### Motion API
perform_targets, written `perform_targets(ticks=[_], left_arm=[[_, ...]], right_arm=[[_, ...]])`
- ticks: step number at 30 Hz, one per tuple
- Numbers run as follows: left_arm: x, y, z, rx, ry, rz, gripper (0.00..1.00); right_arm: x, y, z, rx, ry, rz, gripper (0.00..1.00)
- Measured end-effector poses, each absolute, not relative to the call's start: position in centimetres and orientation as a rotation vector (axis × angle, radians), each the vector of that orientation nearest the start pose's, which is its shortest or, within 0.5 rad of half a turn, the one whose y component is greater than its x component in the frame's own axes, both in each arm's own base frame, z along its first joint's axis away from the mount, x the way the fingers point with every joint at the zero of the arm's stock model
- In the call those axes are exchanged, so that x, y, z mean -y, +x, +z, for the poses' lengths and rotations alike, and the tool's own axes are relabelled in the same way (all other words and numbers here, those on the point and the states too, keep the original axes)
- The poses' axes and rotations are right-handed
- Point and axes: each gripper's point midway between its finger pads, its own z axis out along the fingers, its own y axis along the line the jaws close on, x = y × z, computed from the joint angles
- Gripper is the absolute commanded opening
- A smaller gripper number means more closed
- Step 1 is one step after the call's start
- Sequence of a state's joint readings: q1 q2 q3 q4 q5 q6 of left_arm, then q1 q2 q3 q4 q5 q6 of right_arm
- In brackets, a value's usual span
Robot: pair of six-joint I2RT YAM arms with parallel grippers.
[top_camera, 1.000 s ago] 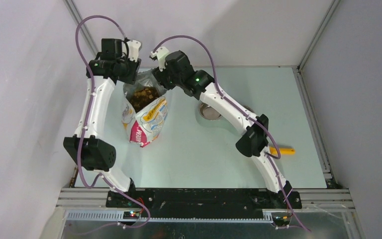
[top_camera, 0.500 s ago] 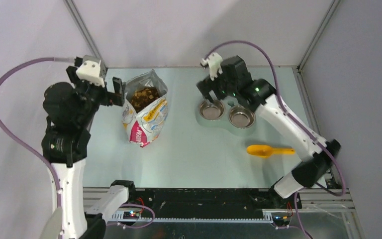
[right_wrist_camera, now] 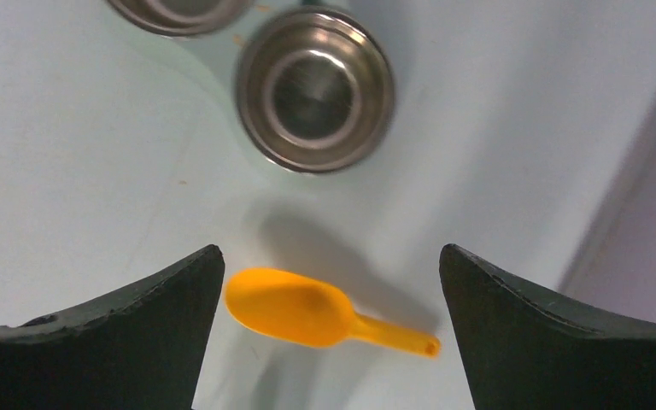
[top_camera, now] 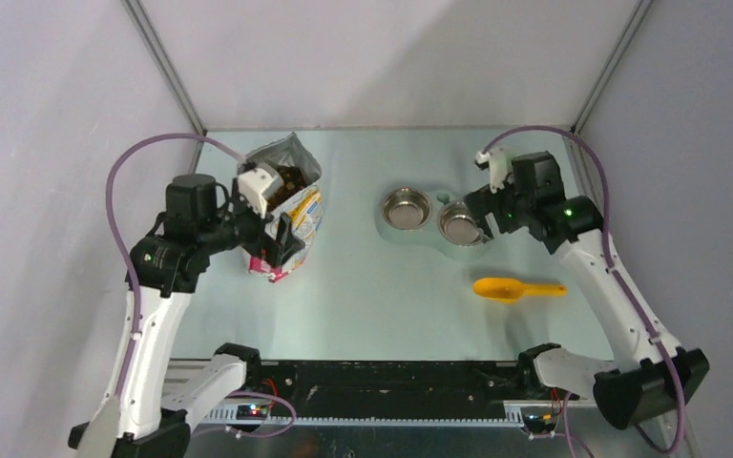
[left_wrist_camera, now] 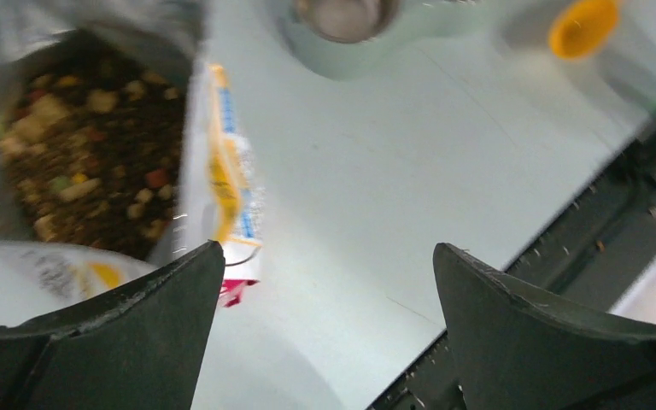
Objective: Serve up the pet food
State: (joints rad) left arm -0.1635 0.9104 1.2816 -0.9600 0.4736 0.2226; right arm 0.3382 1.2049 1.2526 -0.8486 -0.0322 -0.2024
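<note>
Wide open and holding nothing, the left gripper [left_wrist_camera: 326, 256] hangs over the open bag [top_camera: 296, 155], hiding part of its front in the top view, and the right gripper [right_wrist_camera: 331, 249], equally spread and empty, hangs over the table near the right-hand bowl. Pet food [left_wrist_camera: 94, 154] lies inside the bag, blurred in the left wrist view, where the bag's print is too smeared to read. One bowl [right_wrist_camera: 314, 90] shows whole; the second bowl [right_wrist_camera: 175, 10] is cut off at the top edge.

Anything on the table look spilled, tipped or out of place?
Nothing stands out. The pet food is inside the open foil bag, the steel bowls are upright and empty, the yellow scoop lies near them.
</note>
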Motion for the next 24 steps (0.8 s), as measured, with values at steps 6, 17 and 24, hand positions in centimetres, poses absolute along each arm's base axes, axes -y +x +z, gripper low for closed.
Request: perform_targets(ticks=[6,17,24], left_arm=[[15.3,18.9,29.6,-1.995,1.004,-0.604,1.0],[25.8,15.9,26.8,-1.999,1.58,-0.779,0.92],[32.4,18.0,26.4,-1.991,1.553,-0.768,0.59]], right_arm=[[-3.7,27.8,20.3,-2.381,-0.597,-0.124,1.0],[1.5,23.2,15.5,-2.618,-0.649,0.208,0.67],[3.2,23.4,15.4,-2.539,-0.665,0.318,0.68]])
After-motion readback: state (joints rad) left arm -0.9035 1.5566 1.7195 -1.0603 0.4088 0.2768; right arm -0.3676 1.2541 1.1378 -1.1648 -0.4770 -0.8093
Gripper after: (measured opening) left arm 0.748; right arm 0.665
